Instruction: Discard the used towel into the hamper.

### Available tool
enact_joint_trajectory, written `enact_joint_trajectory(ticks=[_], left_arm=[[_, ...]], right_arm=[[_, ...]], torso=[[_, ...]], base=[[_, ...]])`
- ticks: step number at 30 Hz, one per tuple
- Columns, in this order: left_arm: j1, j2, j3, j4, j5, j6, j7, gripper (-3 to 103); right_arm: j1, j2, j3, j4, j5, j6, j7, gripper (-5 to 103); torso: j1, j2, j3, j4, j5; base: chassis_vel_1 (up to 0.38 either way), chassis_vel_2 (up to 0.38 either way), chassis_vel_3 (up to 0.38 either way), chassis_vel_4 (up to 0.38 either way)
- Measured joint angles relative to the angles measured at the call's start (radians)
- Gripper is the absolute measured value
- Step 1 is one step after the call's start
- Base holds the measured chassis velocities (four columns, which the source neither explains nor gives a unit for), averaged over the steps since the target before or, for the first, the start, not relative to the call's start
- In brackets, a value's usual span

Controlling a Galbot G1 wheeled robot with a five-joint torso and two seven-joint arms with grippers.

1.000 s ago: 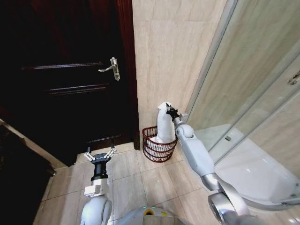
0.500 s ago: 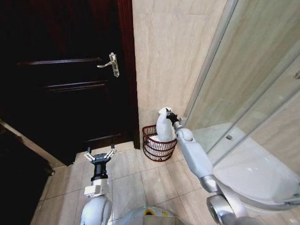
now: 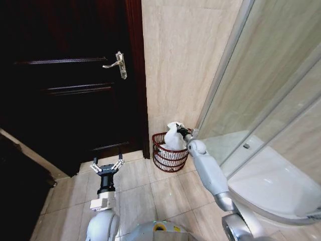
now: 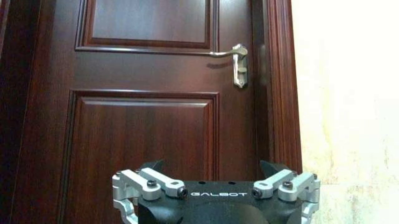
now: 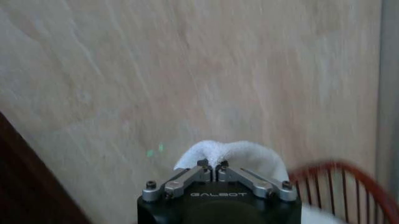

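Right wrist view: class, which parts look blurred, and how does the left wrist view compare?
Right wrist view: the reddish-brown wire hamper rim and beige tiled wall are smeared and soft; left wrist view: the dark wooden door and silver lever handle are crisp.

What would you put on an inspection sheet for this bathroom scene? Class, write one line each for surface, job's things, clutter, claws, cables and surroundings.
Surface: beige tiled floor, bare around the basket.
Job's things: white towel held above and partly inside the reddish wire hamper, which stands on the floor against the wall.
Clutter: nothing seen.
Claws: right claw shut on the towel's top, over the hamper; left claw open, idle, low in front of the door.
Cables: nothing seen.
Surroundings: dark wooden door with metal lever handle, beige tiled wall, glass shower enclosure on the right.
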Motion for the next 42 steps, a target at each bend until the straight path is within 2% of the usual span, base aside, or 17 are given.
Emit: enact_joint_trajectory(ticks=[2,3,6,13,19,26,27,28,31,34,35,36,38,39,41,42], left_arm=[[-0.001,0.0,0.001,0.002,0.002,-0.001,0.0,100],[-0.001,0.0,0.001,0.002,0.002,-0.001,0.0,100],[-0.003,0.0,0.006,0.007,0.009,-0.002,0.0,100],[-0.003,0.0,0.006,0.007,0.01,-0.003,0.0,100],[-0.001,0.0,0.006,0.007,0.011,-0.003,0.0,100],[0.0,0.0,0.005,0.007,-0.006,-0.002,0.0,100],[0.001,0.0,0.001,0.007,-0.018,-0.001,-0.002,100],[0.003,0.0,-0.003,0.007,-0.032,0.004,-0.004,100],[0.004,0.0,-0.007,0.009,-0.045,0.009,-0.006,100],[-0.014,0.0,-0.011,0.026,-0.045,0.009,-0.017,100],[-0.014,0.0,-0.011,0.026,-0.045,0.009,-0.017,100],[-0.033,0.0,-0.011,0.034,-0.016,0.03,-0.056,100],[-0.073,0.0,-0.009,0.058,0.011,0.089,-0.127,100],[-0.073,0.0,-0.009,0.058,0.011,0.089,-0.127,100],[-0.112,0.002,-0.01,0.09,-0.011,0.109,-0.155,100],[-0.112,0.002,-0.01,0.09,-0.011,0.109,-0.155,100]], right_arm=[[-0.003,-0.005,0.006,0.031,0.033,-0.072,0.029,1],[-0.003,-0.005,0.006,0.031,0.033,-0.072,0.029,1],[-0.001,-0.008,0.011,0.049,0.049,-0.137,0.062,1],[0.038,-0.002,0.013,-0.01,0.035,-0.137,0.052,1],[0.095,0.011,0.005,-0.056,0.046,-0.212,0.076,1],[0.082,-0.002,-0.016,-0.034,0.043,-0.22,0.075,-1],[0.072,-0.014,-0.026,-0.012,0.038,-0.213,0.072,9],[0.064,-0.029,-0.035,0.019,0.035,-0.214,0.073,14],[0.06,-0.044,-0.041,0.044,0.035,-0.226,0.076,20],[0.043,-0.065,-0.05,0.076,0.006,-0.244,0.09,36],[0.043,-0.065,-0.05,0.076,0.006,-0.244,0.09,36],[0.025,-0.079,-0.058,0.09,-0.055,-0.213,0.078,41],[-0.013,-0.123,-0.084,0.138,-0.162,-0.099,0.035,52],[-0.013,-0.123,-0.084,0.138,-0.162,-0.099,0.035,52],[-0.034,-0.166,-0.11,0.188,-0.222,0.01,-0.008,63],[-0.034,-0.166,-0.11,0.188,-0.222,0.01,-0.008,63]], torso=[[-0.004,-0.008,-0.004,-0.0001,0.0],[-0.004,-0.008,-0.004,-0.0001,0.0],[-0.01,-0.025,-0.014,-0.0001,0.0],[-0.02,-0.05,-0.03,-0.0001,0.0002],[-0.031,-0.077,-0.046,0.0001,0.0],[-0.04,-0.1,-0.059,0.0,0.0001],[-0.042,-0.104,-0.061,0.0,0.0002],[-0.044,-0.106,-0.063,-0.0001,0.0002],[-0.045,-0.107,-0.063,-0.0001,0.0],[-0.045,-0.108,-0.063,0.0001,0.0],[-0.045,-0.108,-0.063,0.0001,0.0],[-0.045,-0.108,-0.063,0.0001,0.0002],[-0.044,-0.106,-0.062,-0.0004,0.0001],[-0.044,-0.106,-0.062,-0.0004,0.0001],[-0.044,-0.105,-0.061,-0.0005,0.0],[-0.044,-0.105,-0.061,-0.0005,0.0]], base=[[0.0,0.0,0.0,0.0],[0.0,0.0,0.0,0.0],[0.0,0.0,0.0,0.0],[0.0,0.0,0.0,0.0],[0.0,0.0,0.0,0.0],[0.0,0.0,0.0,0.0],[0.0,0.0,0.0,0.0],[0.0,0.0,0.0,0.0],[0.0,0.0,0.0,0.0],[0.0,0.0,0.0,0.0],[0.0,0.0,0.0,0.0],[0.0,0.0,0.0,0.0],[0.0,0.0,0.0,0.0],[0.0,0.0,0.0,0.0],[0.0,0.0,0.0,0.0],[0.0,0.0,0.0,0.0]])
